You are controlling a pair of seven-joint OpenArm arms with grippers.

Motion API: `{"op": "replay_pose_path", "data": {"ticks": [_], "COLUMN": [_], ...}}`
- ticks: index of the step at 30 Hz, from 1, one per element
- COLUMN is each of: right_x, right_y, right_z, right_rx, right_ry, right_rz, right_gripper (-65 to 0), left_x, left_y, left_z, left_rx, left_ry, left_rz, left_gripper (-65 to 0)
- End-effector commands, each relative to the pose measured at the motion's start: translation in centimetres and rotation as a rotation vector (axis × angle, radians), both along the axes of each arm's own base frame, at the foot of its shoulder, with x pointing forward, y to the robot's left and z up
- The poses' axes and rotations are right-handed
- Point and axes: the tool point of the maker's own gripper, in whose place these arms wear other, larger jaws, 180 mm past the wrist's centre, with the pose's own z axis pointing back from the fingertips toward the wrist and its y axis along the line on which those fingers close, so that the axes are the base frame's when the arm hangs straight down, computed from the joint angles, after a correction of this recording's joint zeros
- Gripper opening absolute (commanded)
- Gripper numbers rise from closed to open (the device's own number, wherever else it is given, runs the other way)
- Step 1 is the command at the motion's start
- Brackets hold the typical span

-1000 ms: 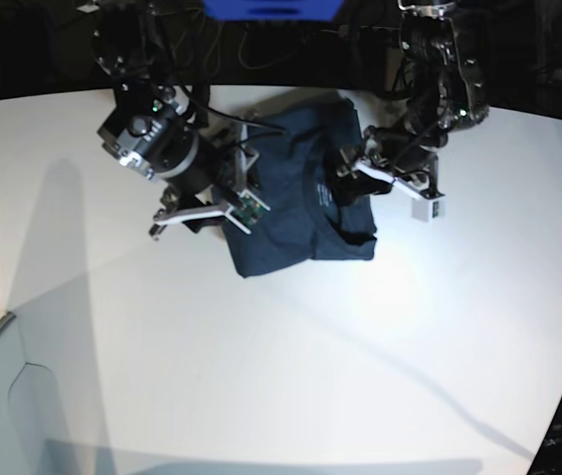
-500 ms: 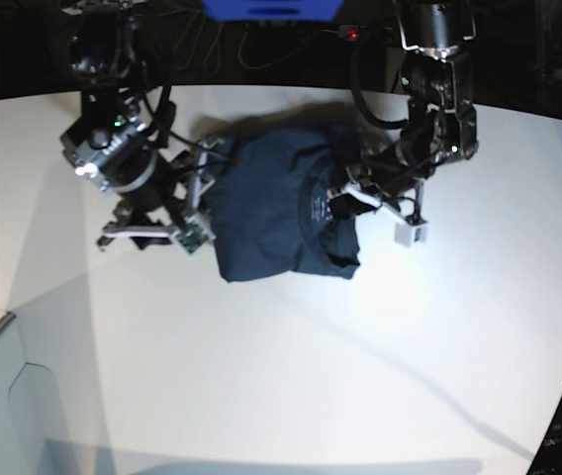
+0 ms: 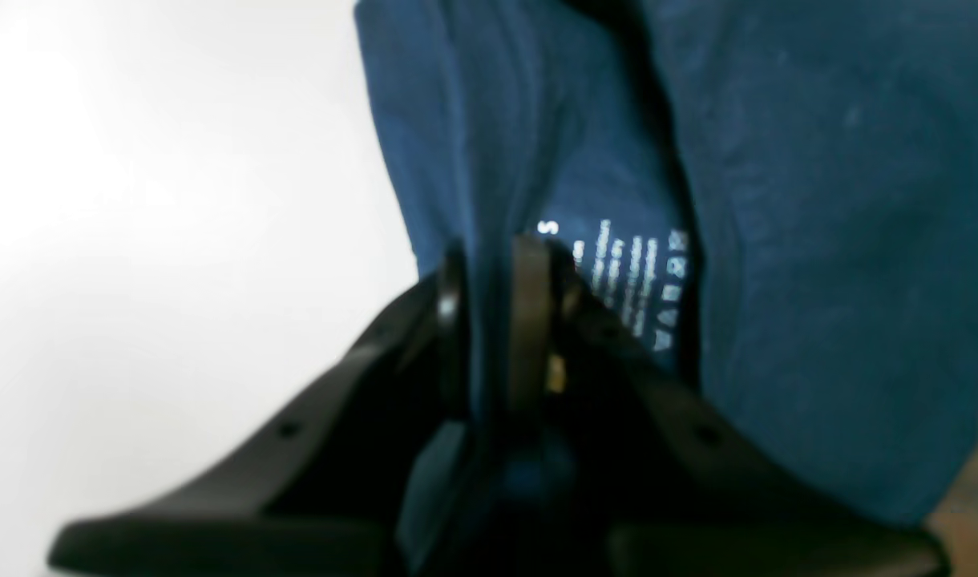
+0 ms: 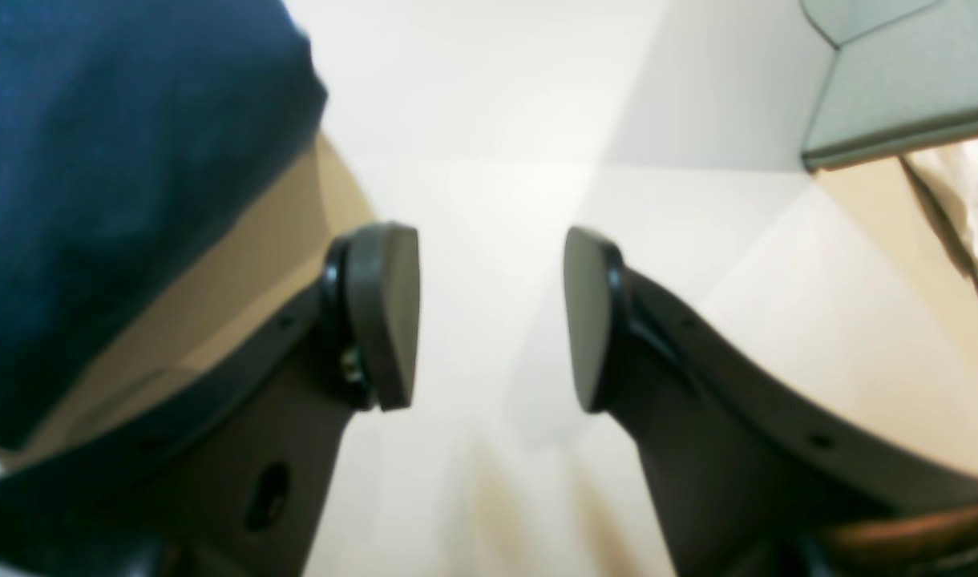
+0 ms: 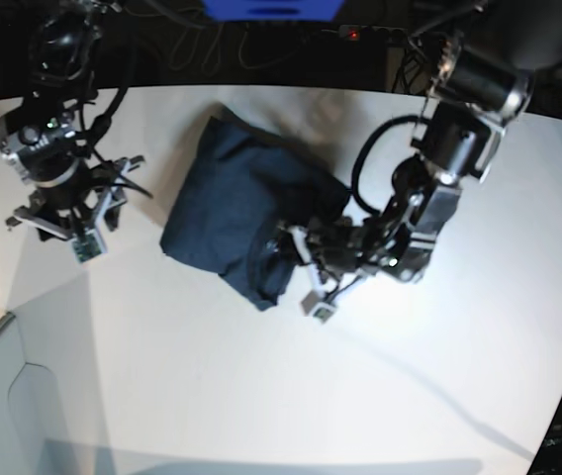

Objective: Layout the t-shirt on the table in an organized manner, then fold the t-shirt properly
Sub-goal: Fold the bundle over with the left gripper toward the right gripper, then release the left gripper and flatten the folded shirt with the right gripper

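Left gripper (image 3: 489, 320) fingers pinch a fold of the bunched t-shirt (image 5: 236, 213) near its printed label to spread it on the desk (image 5: 261, 396); right gripper (image 4: 489, 316) fingers gape empty, right of it.

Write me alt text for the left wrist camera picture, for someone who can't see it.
The left pincer is shut on a fold of the dark navy t-shirt, next to its white printed label. The shirt fills the right and centre of the blurry close-up; the bare white table fills the left.
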Motion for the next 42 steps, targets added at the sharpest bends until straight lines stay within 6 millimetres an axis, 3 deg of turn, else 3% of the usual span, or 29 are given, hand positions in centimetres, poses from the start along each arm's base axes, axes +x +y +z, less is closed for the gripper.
{"op": "replay_pose_path", "data": {"ticks": [1,7,10,16,21,25,35,42], "right_x": [0.4,-1.1,-1.9,-3.2,-4.3,-4.7,-4.7,-4.8], "right_y": [-0.1,-2.9,-3.8,-4.9,-4.8,-4.3,-4.1,-2.9], "right_z": [1.0,0.5,0.2,-0.4,-1.2,-1.6,-1.6,-2.1], "right_rx": [0.005,0.008,0.020,0.044,0.044,0.058,0.060,0.069], "right_ry": [-0.037,-0.021,-0.011,0.004,0.032,0.043,0.046,0.064], "right_rz": [0.001,-0.110,-0.162,-0.243,-0.243,-0.245,-0.244,-0.206], "right_gripper": [-35.9,-35.9,-35.9,-35.9,-35.9,-36.6,-63.4,-65.0], "left_x": [1.6,3.1,2.5,0.0,-0.1,0.4,0.3,-2.4], "left_y": [-0.5,-5.8,-9.6,-14.8,-15.8,-16.4,-17.2,-15.6], "left_z": [1.4,4.0,5.1,5.7,4.1,4.3,5.1,2.2], "left_rx": [0.025,0.167,0.168,0.105,0.141,0.143,0.093,0.210], "left_ry": [-0.044,-0.159,-0.232,-0.378,-0.347,-0.355,-0.385,-0.380], "left_rz": [-0.038,-0.318,-0.436,-0.615,-0.624,-0.620,-0.636,-0.851], "left_gripper": [-64.9,-64.8,-64.8,-64.5,-64.5,-64.5,-64.5,-62.5]}}
